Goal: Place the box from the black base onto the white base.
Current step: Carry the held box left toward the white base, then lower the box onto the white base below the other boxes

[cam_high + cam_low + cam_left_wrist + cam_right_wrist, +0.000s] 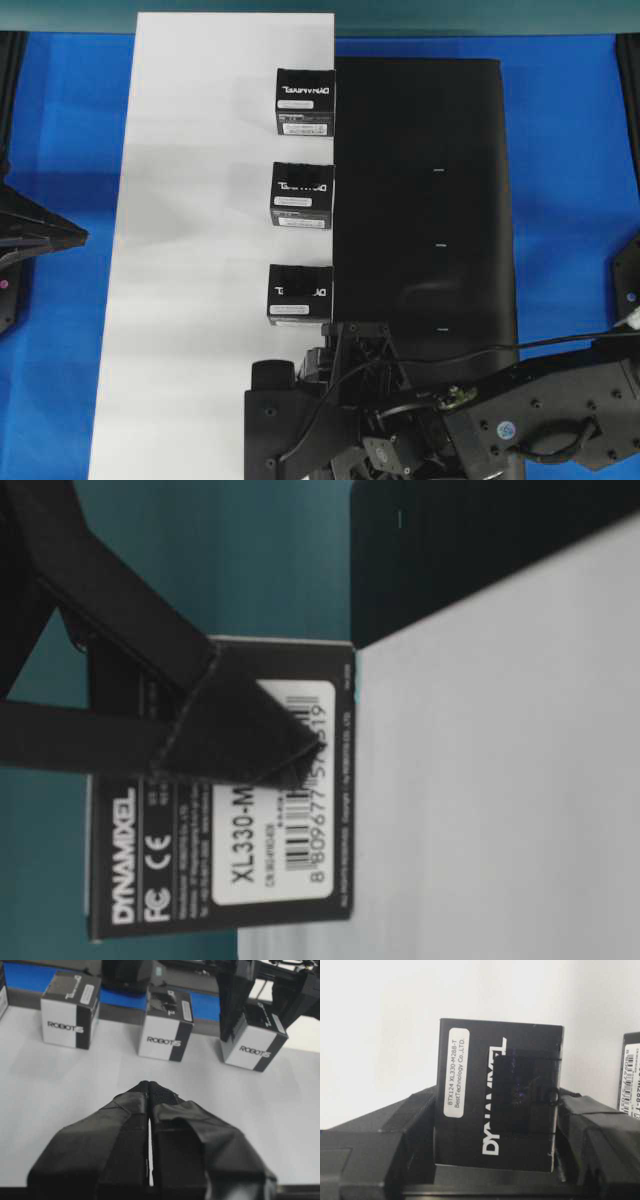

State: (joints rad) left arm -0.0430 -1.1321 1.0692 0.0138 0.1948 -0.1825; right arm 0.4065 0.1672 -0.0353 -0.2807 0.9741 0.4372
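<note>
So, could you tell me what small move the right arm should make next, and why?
Probably lower the box the last bit and open the fingers. The right gripper holds it over the white base, in line with three boxes already there along the black base edge. Whether it touches down yet is unclear.

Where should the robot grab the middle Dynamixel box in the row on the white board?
Probably from straight above, pinching two opposite flat side walls. The middle Dynamixel box sits flat and upright on the white board. Its top is uncovered, and the open gaps on both sides along the row leave room for the fingers.
</note>
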